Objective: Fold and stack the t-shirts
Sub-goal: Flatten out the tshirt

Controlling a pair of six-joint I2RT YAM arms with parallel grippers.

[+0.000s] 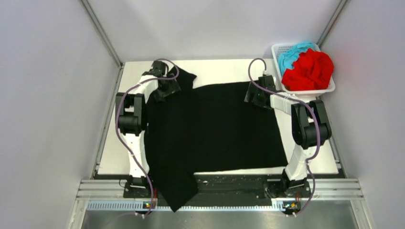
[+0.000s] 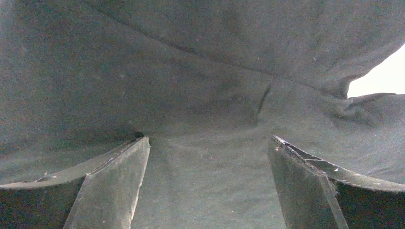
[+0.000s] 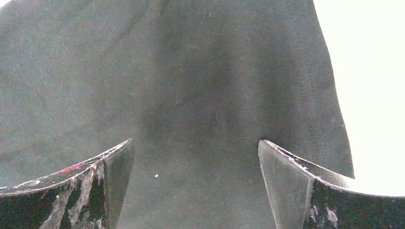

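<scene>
A black t-shirt [image 1: 215,129] lies spread over the white table, one part hanging over the near edge. My left gripper [image 1: 165,90] stands open over its far left part, near a sleeve. In the left wrist view black cloth [image 2: 205,119] fills the frame, and the left gripper [image 2: 207,143] has its jaws wide apart just above it. My right gripper [image 1: 255,98] stands open over the shirt's far right edge. The right wrist view shows the right gripper [image 3: 196,143] wide open above cloth [image 3: 191,86], with the hem at the right. A red t-shirt [image 1: 310,70] and a teal-blue t-shirt [image 1: 291,53] lie bunched in the basket.
A white mesh basket [image 1: 279,50] stands at the table's far right corner. Grey walls enclose the table [image 1: 219,69] on three sides. A metal rail [image 1: 334,188] runs along the near edge by the arm bases.
</scene>
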